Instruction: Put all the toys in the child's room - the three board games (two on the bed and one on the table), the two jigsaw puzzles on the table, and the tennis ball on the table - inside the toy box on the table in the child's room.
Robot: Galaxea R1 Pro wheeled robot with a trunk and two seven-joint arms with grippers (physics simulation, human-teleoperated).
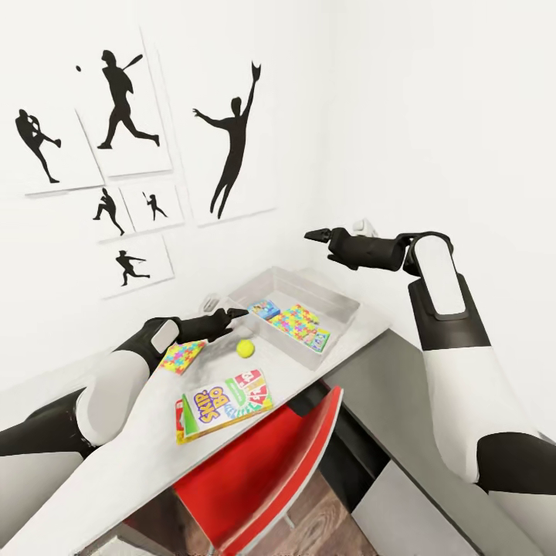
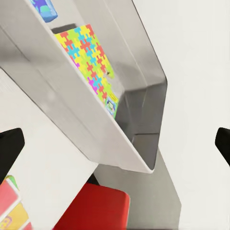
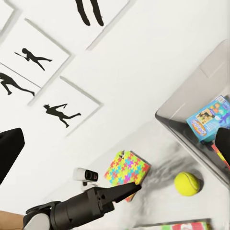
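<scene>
Tennis ball [image 1: 245, 347]: on the table [image 1: 154, 455], just below and beside the left gripper [image 1: 232, 313] tip; outside the toy box [image 1: 340, 309]
Left gripper: empty, fingers spread wide
Right gripper [image 1: 318, 235]: farther, above the box; opening unclear

yellow-green tennis ball [image 1: 245, 347], mosaic jigsaw puzzle [image 1: 183, 356], red chair [image 1: 255, 463]
</scene>
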